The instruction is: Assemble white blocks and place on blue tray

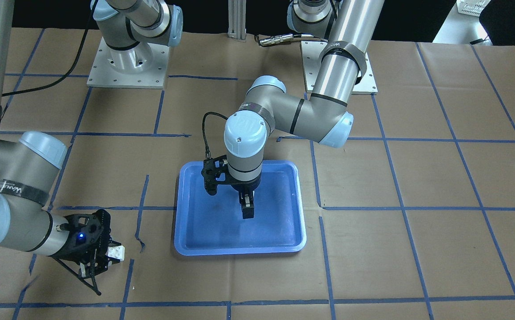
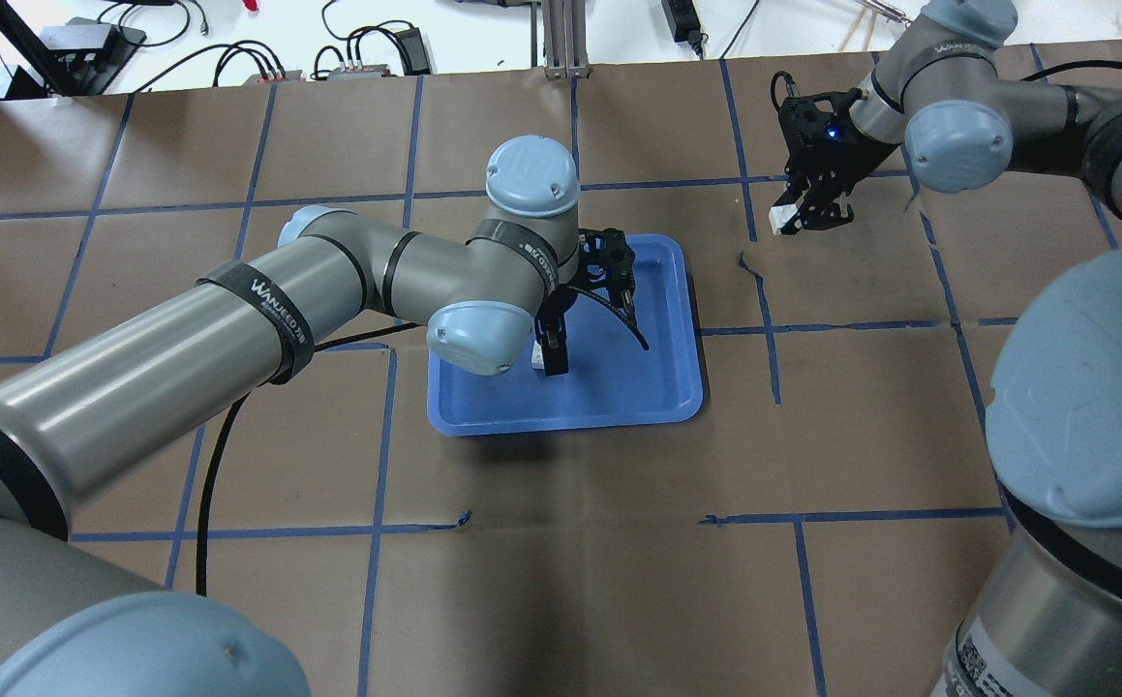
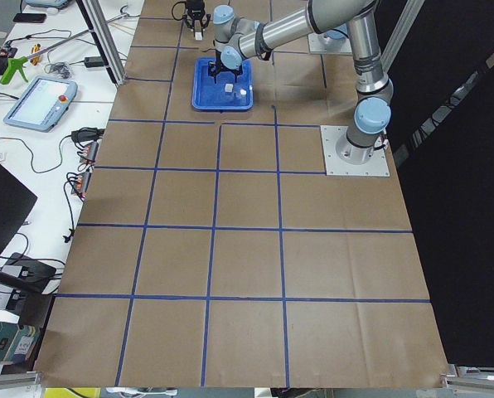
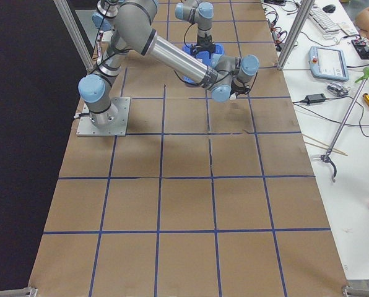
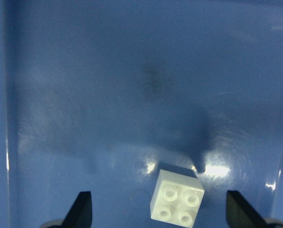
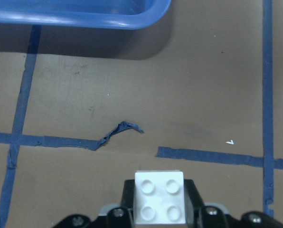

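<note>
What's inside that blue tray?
One white studded plastic brick lies on the glossy blue plastic tray's floor, between the left pincer's open fingers. Overhead, the left arm hides some floor.

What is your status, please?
Left gripper jaws open over glossy blue plastic tray, small white studded brick beneath. Right gripper jaws shut on second white brick. Not joined.

The left gripper [image 1: 247,210], spread around a white block [image 5: 177,197], blocks the blue tray's [image 1: 181,242] middle; tray floor toward the right gripper [image 2: 798,219] lies bare.
</note>
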You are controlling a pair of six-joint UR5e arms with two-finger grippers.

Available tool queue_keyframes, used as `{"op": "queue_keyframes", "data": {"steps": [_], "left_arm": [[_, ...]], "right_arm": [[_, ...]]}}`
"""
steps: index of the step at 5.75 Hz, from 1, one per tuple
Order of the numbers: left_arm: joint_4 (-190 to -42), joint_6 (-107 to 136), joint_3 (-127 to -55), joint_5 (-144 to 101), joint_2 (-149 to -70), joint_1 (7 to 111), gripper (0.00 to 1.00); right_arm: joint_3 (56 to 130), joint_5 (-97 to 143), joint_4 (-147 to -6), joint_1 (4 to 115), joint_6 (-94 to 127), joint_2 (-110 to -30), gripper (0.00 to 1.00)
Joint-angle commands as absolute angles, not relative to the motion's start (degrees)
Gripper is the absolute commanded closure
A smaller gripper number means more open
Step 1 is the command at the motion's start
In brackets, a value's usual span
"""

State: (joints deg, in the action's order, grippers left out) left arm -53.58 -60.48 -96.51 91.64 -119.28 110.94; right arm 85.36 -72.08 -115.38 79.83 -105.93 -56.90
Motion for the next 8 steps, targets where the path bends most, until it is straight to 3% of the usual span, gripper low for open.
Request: {"op": "queue_keyframes", "data": {"steps": [1, 3, 8], "left_arm": [[-56.93, -56.71, -94.40, 91.76, -116.48, 108.39, 0.02], [-70.87, -53.99, -90.28, 92.19, -109.28, 104.16, 0.02], [-77.86, -32.32, -89.47, 93.34, -96.88, 94.06, 0.02]], "right_arm": [[85.78, -72.16, -114.26, 80.07, -101.02, -60.80, 0.62], [87.26, -71.90, -112.60, 80.68, -97.85, -63.70, 0.62], [96.03, -71.19, -122.57, 93.50, -78.58, -66.09, 0.62]]}}
